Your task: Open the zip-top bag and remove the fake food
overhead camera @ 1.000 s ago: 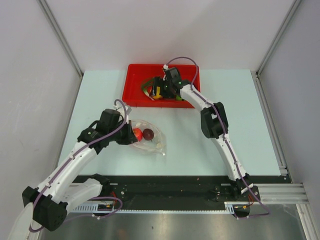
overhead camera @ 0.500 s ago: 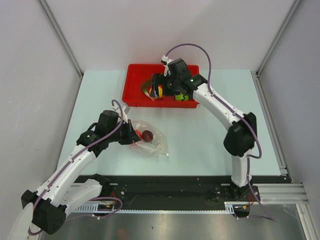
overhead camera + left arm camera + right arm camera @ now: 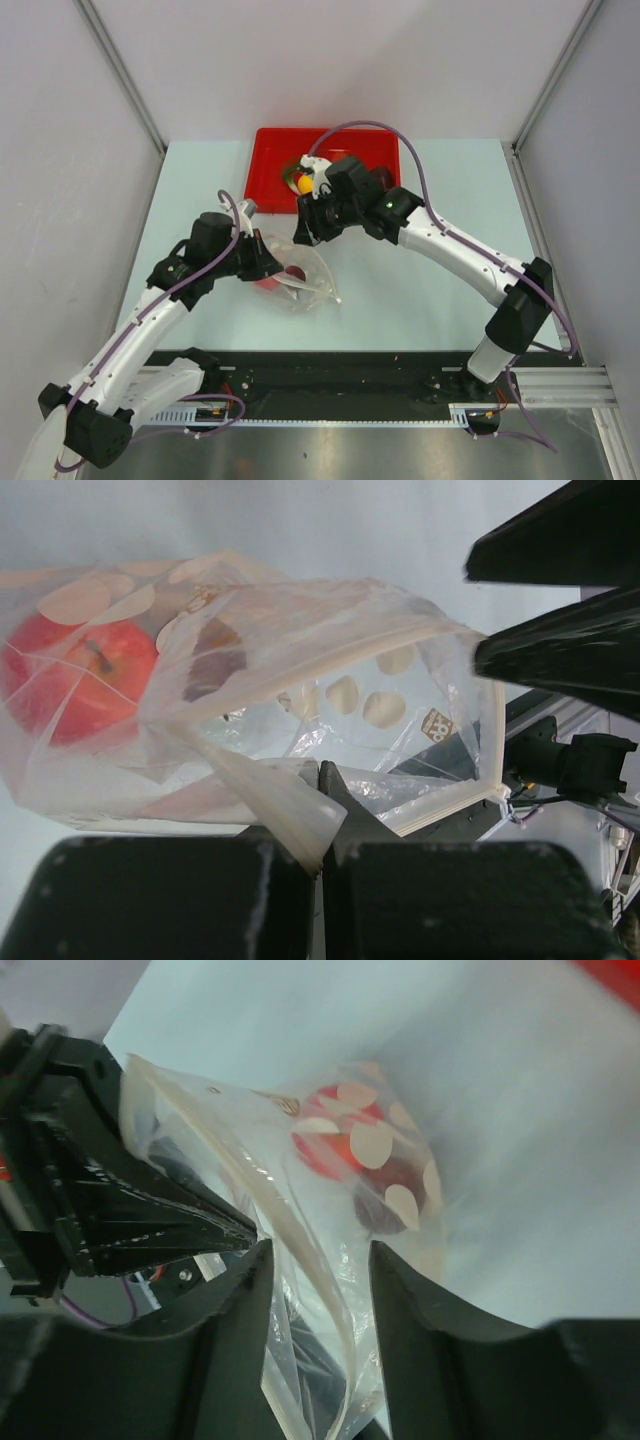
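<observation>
Two-arm bench scene, overhead and wrist views. The zip-top bag [image 3: 306, 284] lies on the pale bench [image 3: 420, 290] between the two arms, its mouth gaping and its whitish zip strip standing up off the surface. The left fingers [image 3: 336, 792] are pressed together on a fold of the bag's near rim, pinching the film. The right fingers [image 3: 257, 1272] stand partly spread astride the opposite rim, with the zip strip running up through the gap between them; the wrist view is too steep to show whether either finger touches the plastic.

Inside the bag, at its closed end, sit two pieces of the fake food: a red fruit [image 3: 80, 675] with a dark stem dimple and, just beside it, a maroon piece [image 3: 214, 660] seen through crinkled film.

The red tray [image 3: 265, 178] rests at the far edge of the bench, just beyond the bag. It holds a yellow ball [image 3: 305, 185] and what appears to be a green item, largely hidden behind the right arm.
</observation>
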`<move>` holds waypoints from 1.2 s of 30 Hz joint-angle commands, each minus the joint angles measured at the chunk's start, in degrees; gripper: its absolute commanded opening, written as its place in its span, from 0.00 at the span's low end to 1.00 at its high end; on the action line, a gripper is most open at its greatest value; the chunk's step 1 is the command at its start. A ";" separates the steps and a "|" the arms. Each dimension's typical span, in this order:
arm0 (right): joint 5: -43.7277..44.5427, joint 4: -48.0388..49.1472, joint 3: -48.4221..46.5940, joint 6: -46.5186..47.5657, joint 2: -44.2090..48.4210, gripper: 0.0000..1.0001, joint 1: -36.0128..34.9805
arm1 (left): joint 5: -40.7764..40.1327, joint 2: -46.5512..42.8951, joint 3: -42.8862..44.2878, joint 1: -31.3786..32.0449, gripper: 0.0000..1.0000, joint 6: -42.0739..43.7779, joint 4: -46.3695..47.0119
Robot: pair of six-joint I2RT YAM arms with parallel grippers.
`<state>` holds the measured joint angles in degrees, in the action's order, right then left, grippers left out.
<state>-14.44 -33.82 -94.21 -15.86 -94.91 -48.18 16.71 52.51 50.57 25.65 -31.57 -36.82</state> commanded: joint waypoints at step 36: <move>-1.82 -3.45 -0.89 -3.13 -1.68 0.49 -4.02 | 1.57 8.75 1.82 -0.42 0.00 3.80 2.72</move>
<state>-13.61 -41.23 -97.89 -17.37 -98.30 -51.40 16.88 60.88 49.43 25.56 -29.41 -35.00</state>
